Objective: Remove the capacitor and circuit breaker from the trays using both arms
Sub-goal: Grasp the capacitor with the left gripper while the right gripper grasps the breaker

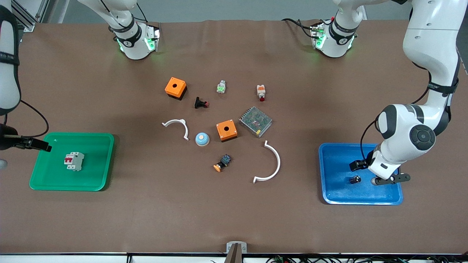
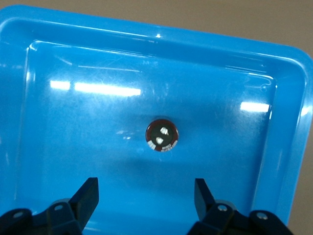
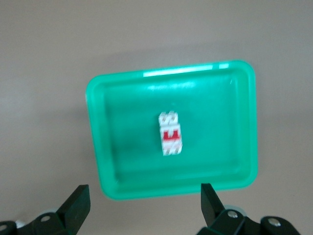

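The capacitor (image 1: 354, 179), a tiny black cylinder with a silvery end, lies alone in the blue tray (image 1: 331, 190) at the left arm's end of the table. My left gripper (image 1: 376, 174) hangs low over that tray, beside the capacitor. In the left wrist view its fingers are open with nothing between them (image 2: 146, 191), and the capacitor (image 2: 162, 135) stands just ahead on the blue tray's floor (image 2: 49, 98). The breaker (image 1: 74, 161) (image 3: 170, 133), grey with red levers, rests in the green tray (image 1: 98, 160) (image 3: 107, 147). My right gripper (image 1: 40, 145) (image 3: 144, 196) is open and empty, high over the green tray's edge.
Mid-table lie two orange boxes (image 1: 176, 88) (image 1: 226, 130), a meshed power supply (image 1: 255, 121), two white curved pieces (image 1: 177, 126) (image 1: 270, 164), a blue dome (image 1: 202, 139), and several small buttons and switches, such as an orange-capped one (image 1: 222, 162).
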Controlling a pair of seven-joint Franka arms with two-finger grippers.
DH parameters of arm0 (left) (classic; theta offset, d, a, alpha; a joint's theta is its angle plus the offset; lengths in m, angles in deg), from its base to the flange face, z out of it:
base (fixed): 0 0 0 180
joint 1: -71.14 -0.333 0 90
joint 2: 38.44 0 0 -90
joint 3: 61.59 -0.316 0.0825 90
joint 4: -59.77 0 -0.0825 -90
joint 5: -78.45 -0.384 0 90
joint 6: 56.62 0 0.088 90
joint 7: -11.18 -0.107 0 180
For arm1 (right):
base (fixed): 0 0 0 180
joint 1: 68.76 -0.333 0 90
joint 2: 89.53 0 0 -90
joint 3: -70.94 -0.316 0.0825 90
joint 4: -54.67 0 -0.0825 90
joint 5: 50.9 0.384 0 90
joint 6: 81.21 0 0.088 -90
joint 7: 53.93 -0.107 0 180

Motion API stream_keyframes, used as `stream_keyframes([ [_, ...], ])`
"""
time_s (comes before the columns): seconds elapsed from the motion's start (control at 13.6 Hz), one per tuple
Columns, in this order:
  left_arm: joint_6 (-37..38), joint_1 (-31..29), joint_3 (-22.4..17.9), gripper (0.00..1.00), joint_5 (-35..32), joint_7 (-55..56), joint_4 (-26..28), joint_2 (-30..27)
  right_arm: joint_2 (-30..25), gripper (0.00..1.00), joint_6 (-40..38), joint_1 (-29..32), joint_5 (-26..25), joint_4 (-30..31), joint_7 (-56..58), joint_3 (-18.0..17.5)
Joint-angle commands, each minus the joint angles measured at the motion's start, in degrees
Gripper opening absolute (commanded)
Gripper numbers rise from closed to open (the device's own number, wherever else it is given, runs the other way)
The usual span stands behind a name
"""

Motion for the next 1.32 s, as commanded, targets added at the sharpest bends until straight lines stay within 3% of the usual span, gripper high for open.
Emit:
stream_keyframes([
  [0.0, -2.55, 0.14, -0.02, 0.78, -1.13, 1.14, -2.19, 2.62, 3.63, 1.0, 8.44, 2.2, 0.06, 2.82, 6.06, -0.7],
  [0.15, -2.9, 0.49, -0.02, 0.76, -1.04, 1.58, -4.21, 4.38, 6.8, 1.0, 12.76, 2.91, 0.33, 3.89, 7.39, -0.79],
  [0.51, -2.99, 0.76, -0.02, 0.6, -0.87, 2.28, -7.73, 7.98, 14.45, 1.0, 20.77, 4.32, 1.2, 4.86, 14.24, -1.14],
  [0.73, -2.99, 0.85, -0.02, 0.39, -1.13, 2.2, -8.27, 8.43, 15.86, 1.0, 22.97, 4.23, 3.4, 6.26, 16.1, -1.14],
  [0.95, -2.99, 0.85, -0.02, 0.06, -1.22, 2.11, -8.53, 8.17, 15.87, 1.0, 23.68, 4.05, 4.19, 7.4, 16.1, -1.14],
  [1.03, -2.91, 0.76, -0.02, 0.01, -1.39, 2.02, -8.7, 7.73, 16.04, 0.99, 23.68, 4.05, 4.63, 7.58, 16.1, -1.14],
  [1.25, 2.33, 2.33, 0.33, 0.01, -1.31, 2.46, -7.92, 3.79, 15.95, 0.81, 24.82, 3.79, 4.98, 9.33, 16.1, -1.14],
])
